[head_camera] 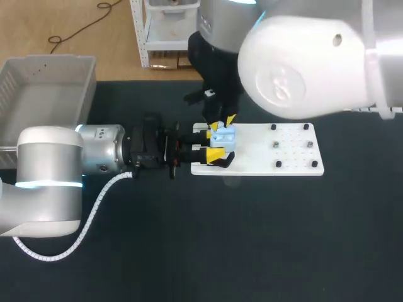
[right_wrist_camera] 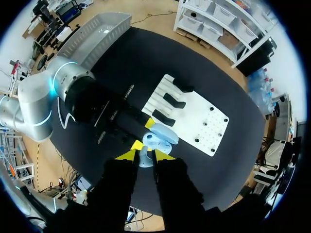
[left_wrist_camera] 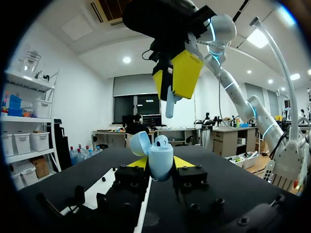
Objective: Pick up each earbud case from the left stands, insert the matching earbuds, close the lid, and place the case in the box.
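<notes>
A light blue earbud case point(left_wrist_camera: 161, 162) stands upright with its lid point(left_wrist_camera: 138, 143) open, and my left gripper point(left_wrist_camera: 161, 163) is shut on it from both sides. One earbud point(left_wrist_camera: 162, 141) sits inside. My right gripper point(left_wrist_camera: 176, 75) hangs just above the case, shut on a second light blue earbud point(left_wrist_camera: 170, 106) that points down at the opening. In the head view the case point(head_camera: 224, 139) is over the left end of the white stand plate point(head_camera: 289, 157), with the left gripper point(head_camera: 214, 146) coming from the left and the right gripper point(head_camera: 223, 123) from above. In the right wrist view the earbud point(right_wrist_camera: 145, 158) sits between the fingers of the right gripper point(right_wrist_camera: 145, 155), over the case point(right_wrist_camera: 161, 135).
The grey box point(head_camera: 47, 88) stands at the table's far left corner. The white plate carries black stands point(right_wrist_camera: 174, 101) at its left end and small posts point(head_camera: 277, 145) toward its right end. My right arm's large white link point(head_camera: 302, 60) hides part of the table's back.
</notes>
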You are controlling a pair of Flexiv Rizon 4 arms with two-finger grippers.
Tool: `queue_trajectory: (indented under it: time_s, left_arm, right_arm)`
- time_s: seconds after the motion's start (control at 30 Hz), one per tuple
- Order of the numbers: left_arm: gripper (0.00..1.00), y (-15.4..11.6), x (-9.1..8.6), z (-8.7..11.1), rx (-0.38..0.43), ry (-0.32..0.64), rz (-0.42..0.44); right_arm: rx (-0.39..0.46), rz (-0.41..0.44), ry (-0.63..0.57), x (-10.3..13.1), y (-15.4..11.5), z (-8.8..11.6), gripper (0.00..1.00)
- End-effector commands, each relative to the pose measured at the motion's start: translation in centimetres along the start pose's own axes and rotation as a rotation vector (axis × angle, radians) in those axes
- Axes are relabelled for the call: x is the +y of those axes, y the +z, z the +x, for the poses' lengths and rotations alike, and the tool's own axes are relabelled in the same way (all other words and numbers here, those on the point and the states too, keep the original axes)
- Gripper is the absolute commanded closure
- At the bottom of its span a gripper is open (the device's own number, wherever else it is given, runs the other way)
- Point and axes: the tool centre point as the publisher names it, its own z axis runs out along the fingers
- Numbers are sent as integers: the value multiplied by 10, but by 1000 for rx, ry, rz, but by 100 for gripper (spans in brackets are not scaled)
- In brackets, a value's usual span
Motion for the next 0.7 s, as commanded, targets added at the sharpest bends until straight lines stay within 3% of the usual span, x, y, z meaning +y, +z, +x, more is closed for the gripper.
queue_trajectory:
  time_s: [0.03,0.33,0.43,0.7]
  left_arm:
    - [100,0,-1,0,-1,3,-6]
    - [100,0,-1,0,-1,3,-6]
    - [100,0,-1,0,-1,3,-6]
    - [100,0,-1,0,-1,3,-6]
  right_arm:
    - [-14,-1,1,-1,2,4,100]
    - [-14,-1,1,-1,2,4,100]
    - [34,50,-70,0,3,-5,100]
    - [54,65,-132,-3,6,-13,100]
